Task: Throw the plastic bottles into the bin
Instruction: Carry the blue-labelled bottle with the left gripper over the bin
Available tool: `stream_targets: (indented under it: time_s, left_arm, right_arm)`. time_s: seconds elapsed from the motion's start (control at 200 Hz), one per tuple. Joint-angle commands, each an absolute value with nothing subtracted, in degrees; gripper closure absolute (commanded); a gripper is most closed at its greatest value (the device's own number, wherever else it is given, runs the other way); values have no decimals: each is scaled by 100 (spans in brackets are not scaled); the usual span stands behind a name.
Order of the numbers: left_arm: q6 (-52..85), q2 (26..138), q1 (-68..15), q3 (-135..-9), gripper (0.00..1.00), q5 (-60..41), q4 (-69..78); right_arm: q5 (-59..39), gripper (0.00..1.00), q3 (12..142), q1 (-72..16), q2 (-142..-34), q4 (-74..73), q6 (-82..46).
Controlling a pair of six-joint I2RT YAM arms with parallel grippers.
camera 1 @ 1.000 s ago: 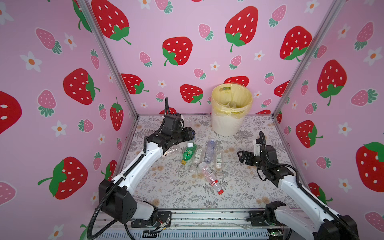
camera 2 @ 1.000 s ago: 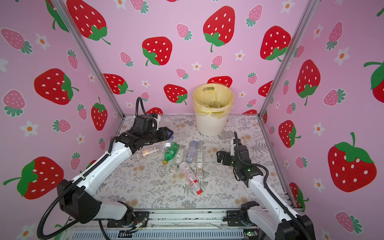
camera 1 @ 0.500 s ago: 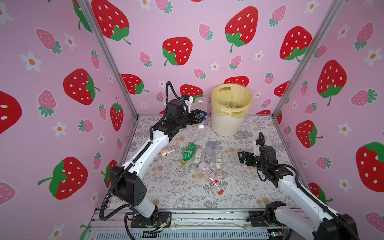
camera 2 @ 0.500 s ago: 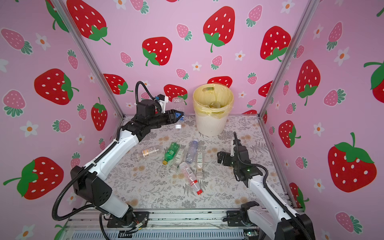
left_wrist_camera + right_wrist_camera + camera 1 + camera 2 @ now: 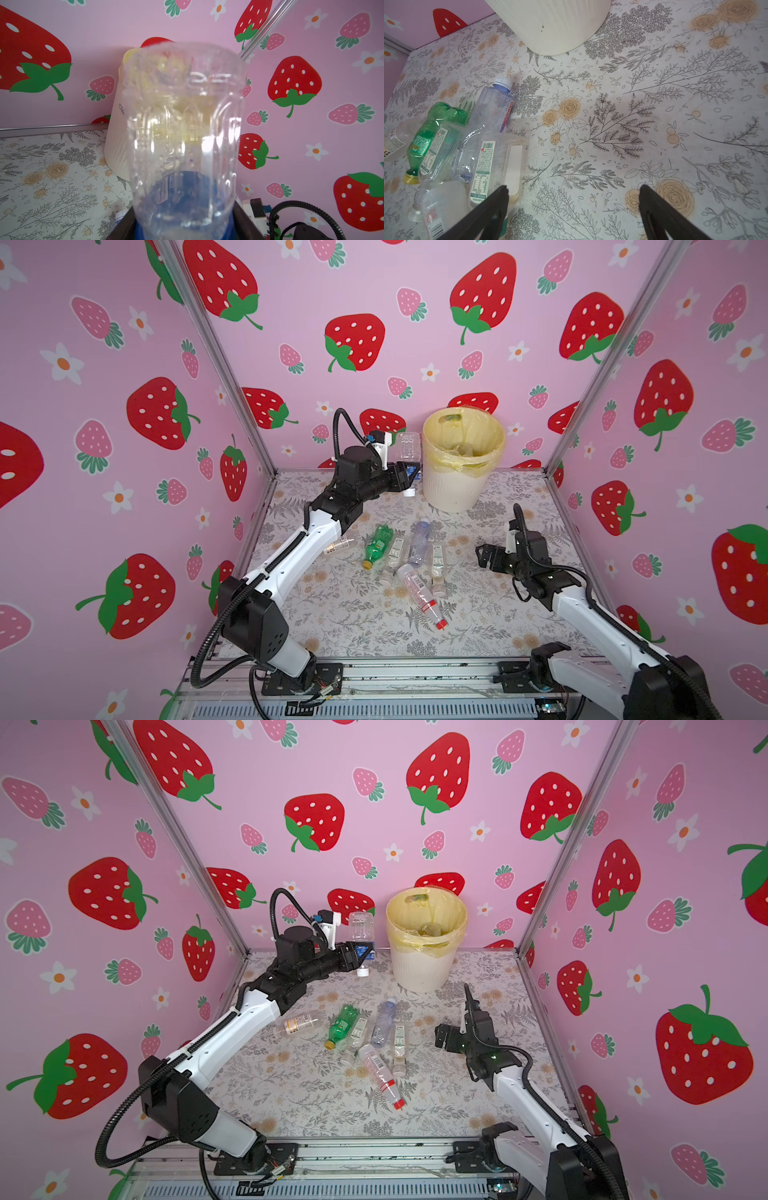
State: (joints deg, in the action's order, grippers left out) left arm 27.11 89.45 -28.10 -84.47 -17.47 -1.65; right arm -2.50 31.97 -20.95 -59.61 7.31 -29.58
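Since a second ago the left arm has swung up from the floor pile toward the far wall. The left gripper (image 5: 405,475) is clamped on a clear bottle (image 5: 406,445), cap down, just left of the bin (image 5: 451,489) at rim height. The right gripper (image 5: 484,558) hovers wide open, right of the remaining bottles (image 5: 417,539) lying mid-floor.

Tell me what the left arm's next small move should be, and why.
Probably lift and swing toward the bin, without releasing yet. The left jaws grip the clear bottle cap-down beside the bin's wall, not over its opening, so letting go now would likely drop it on the table.
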Motion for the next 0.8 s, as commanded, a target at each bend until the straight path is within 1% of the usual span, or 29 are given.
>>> stream_targets:
  time_s: [0.0, 0.135, 0.205, 0.275, 0.355, 0.405, 0.435, 0.5, 0.55, 0.58, 0.595, 0.645, 0.735, 0.795]
  left_arm:
    - [2365, 9090, -2954, -8992, 49, -1294, -374]
    - [2380, 9695, -3035, -9917, 49, -1247, -434]
    - [2340, 10203, -3103, -10595, 49, -1369, -434]
    - [2345, 10791, -3199, -11319, 49, -1255, -407]
    - [2418, 11643, -3296, -12429, 48, -1130, -374]
    - [2467, 12343, -3350, -13510, 46, -1004, -513]
    - [2521, 12818, -3378, -14276, 43, -841, -748]
    - [2649, 13865, -3417, -15903, 23, -487, -1107]
    - [2768, 14427, -3418, -16610, 10, -348, -1174]
    - [2826, 14524, -3406, -16660, 2, -297, -1144]
    - [2853, 14511, -3410, -16600, 0, -280, -1115]
    - [2837, 14234, -3410, -16058, 1, -231, -920]
    - [2702, 13341, -3434, -14580, 1, -64, -276]
    - [2583, 12840, -3428, -14035, 1, -7, -204]
  right_arm:
    - [-163, 1, 3251, -2109, -6055, 645, -2864]
    - [-170, 1, 3269, -2110, -6158, 590, -2860]
    - [-184, 1, 3231, -2110, -6198, 526, -2887]
    - [-180, 1, 3205, -2110, -6239, 495, -2909]
    - [-185, 1, 3213, -2109, -6283, 509, -2918]
    - [-185, 1, 3212, -2109, -6278, 517, -2922]
    - [-192, 1, 3225, -2109, -6278, 525, -2926]
    - [-209, 1, 3234, -2109, -6245, 562, -2940]
    - [-211, 1, 3240, -2109, -6204, 588, -2953]
    - [-222, 1, 3243, -2109, -6165, 611, -2961]
    - [-228, 1, 3237, -2109, -6144, 621, -2963]
    - [-220, 1, 3242, -2109, -6074, 662, -2971]
    - [-164, 1, 3192, -2109, -5944, 678, -2979]
    - [-148, 1, 3178, -2109, -5914, 651, -2988]
